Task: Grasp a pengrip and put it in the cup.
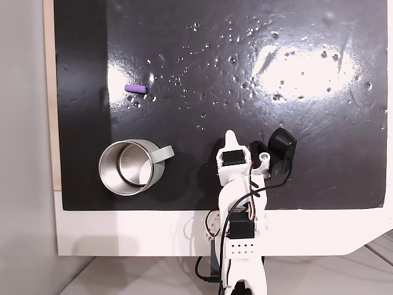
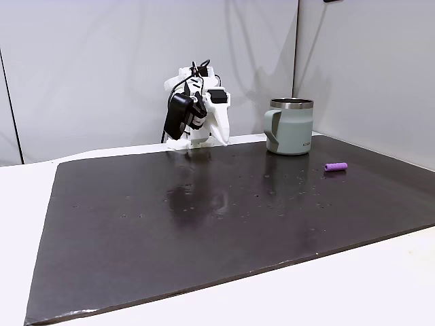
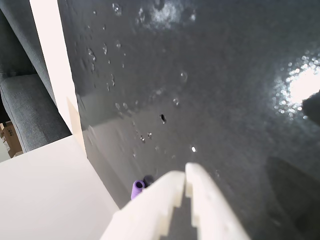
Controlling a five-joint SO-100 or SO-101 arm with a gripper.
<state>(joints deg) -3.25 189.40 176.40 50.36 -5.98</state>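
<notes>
The tiny purple pengrip [image 1: 136, 88] lies flat on the black mat, a little beyond the cup [image 1: 129, 167], a shiny steel mug with its pale handle pointing right. In a fixed view from the side, the pengrip [image 2: 336, 166] lies in front of the cup [image 2: 289, 127]. My gripper [image 1: 230, 137] is folded back over the arm's base, to the right of the cup and apart from both things. In the wrist view the gripper [image 3: 185, 175] is shut with nothing between its fingers, and the pengrip [image 3: 137, 189] peeks out just left of them.
The black mat [image 1: 245, 74] covers most of the white table [image 1: 123, 230]. A black wrist camera [image 1: 282, 147] sticks out beside the arm. A wall panel [image 2: 367, 61] stands behind the cup. A grey seat [image 3: 25, 110] shows past the table edge.
</notes>
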